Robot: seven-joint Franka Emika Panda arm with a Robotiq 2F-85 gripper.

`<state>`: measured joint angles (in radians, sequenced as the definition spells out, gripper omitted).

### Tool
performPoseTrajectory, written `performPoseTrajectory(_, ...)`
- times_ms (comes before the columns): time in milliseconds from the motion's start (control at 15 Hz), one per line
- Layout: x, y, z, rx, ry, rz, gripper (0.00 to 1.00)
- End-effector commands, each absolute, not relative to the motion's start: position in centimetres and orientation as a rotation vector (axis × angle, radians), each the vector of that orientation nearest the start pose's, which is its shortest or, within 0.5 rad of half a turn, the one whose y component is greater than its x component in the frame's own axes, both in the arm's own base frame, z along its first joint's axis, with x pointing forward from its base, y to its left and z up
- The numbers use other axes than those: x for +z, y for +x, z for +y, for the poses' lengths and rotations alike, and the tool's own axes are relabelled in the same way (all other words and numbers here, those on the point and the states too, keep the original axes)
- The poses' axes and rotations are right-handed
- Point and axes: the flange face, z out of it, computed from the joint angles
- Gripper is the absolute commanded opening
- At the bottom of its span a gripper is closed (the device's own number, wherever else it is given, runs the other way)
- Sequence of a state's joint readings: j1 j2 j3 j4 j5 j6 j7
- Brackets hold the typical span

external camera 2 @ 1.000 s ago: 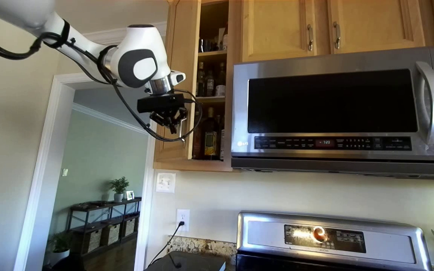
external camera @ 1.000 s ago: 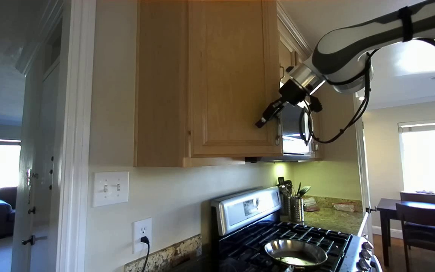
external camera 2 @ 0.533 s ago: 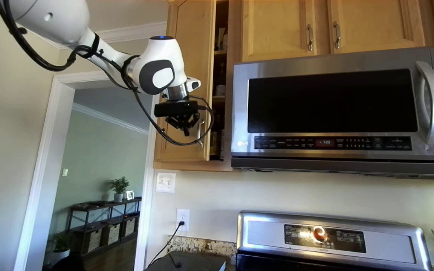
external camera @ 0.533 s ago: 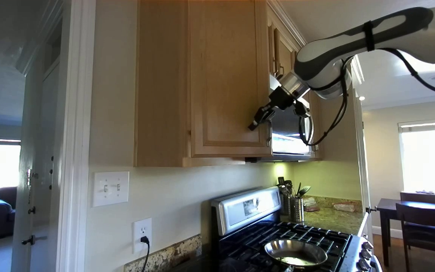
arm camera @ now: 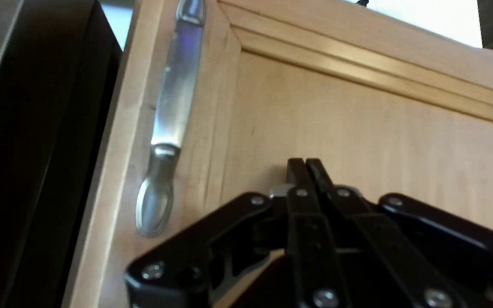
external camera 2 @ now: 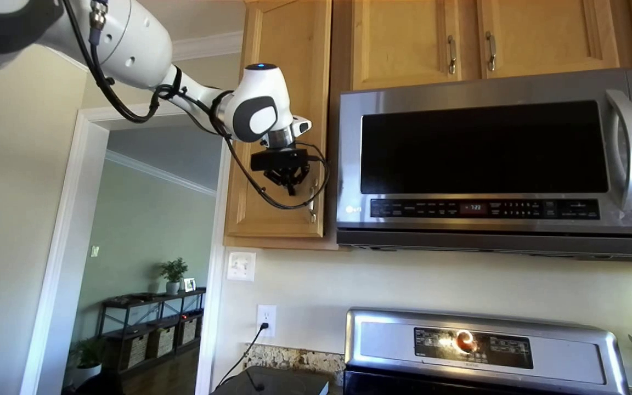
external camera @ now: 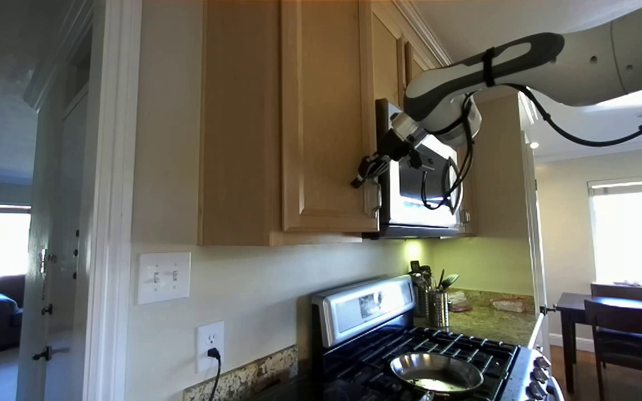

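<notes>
My gripper [arm camera: 305,163] is shut, its two black fingertips together with nothing between them. The tips stand at the panel of a light wood cabinet door [arm camera: 379,128]; they touch it or very nearly so. To the left of the fingers in the wrist view runs the metal door handle [arm camera: 179,81], apart from them. In both exterior views the gripper [external camera: 357,182] [external camera 2: 292,191] is at the lower part of this door [external camera: 329,111] [external camera 2: 302,71], near its handle side. The door stands almost flush with the cabinet frame, and the shelves behind it are hidden.
A steel microwave [external camera 2: 483,148] is mounted right beside the door's handle edge. Below is a gas stove [external camera: 365,312] with a steel pan [external camera: 437,372] on it. The arm's loose cable [external camera 2: 272,202] hangs in a loop near the handle.
The door has swung inward to the frame, covering the bottles and shelves seen before. My shut gripper has moved along with it, toward the cabinet and the microwave side.
</notes>
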<state>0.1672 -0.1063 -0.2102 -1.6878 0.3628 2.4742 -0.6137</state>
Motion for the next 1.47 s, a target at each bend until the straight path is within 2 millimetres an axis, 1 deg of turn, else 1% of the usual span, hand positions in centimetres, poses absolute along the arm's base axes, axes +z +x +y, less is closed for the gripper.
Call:
performPoseTrajectory(0, 74.5, 59.1, -4.4, -1.416, -2.693, -0.518, 0.06)
performPoseTrajectory(67, 74.6, 59.3, -4.5, -1.412, -2.696, -0.517, 0.06)
performPoseTrajectory(200, 74.3, 58.6, -4.8, -1.389, -2.702, -0.519, 0.06)
performPoseTrajectory(267, 74.0, 57.6, -4.9, -1.370, -2.700, -0.516, 0.09)
performPoseTrajectory(333, 73.8, 57.2, -5.0, -1.355, -2.700, -0.521, 0.32)
performPoseTrajectory(467, 72.9, 55.2, -4.7, -1.274, -2.699, -0.525, 0.37)
performPoseTrajectory(600, 72.0, 53.4, -4.5, -1.191, -2.690, -0.528, 0.49)
performPoseTrajectory(1000, 69.6, 45.5, -4.3, -0.878, -2.688, -0.554, 0.88)
performPoseTrajectory(1133, 68.6, 43.2, -4.1, -0.776, -2.692, -0.571, 0.98)
performPoseTrajectory(1267, 67.4, 41.3, -3.9, -0.695, -2.701, -0.581, 1.00)
performPoseTrajectory(1400, 66.1, 40.1, -3.8, -0.626, -2.714, -0.575, 1.00)
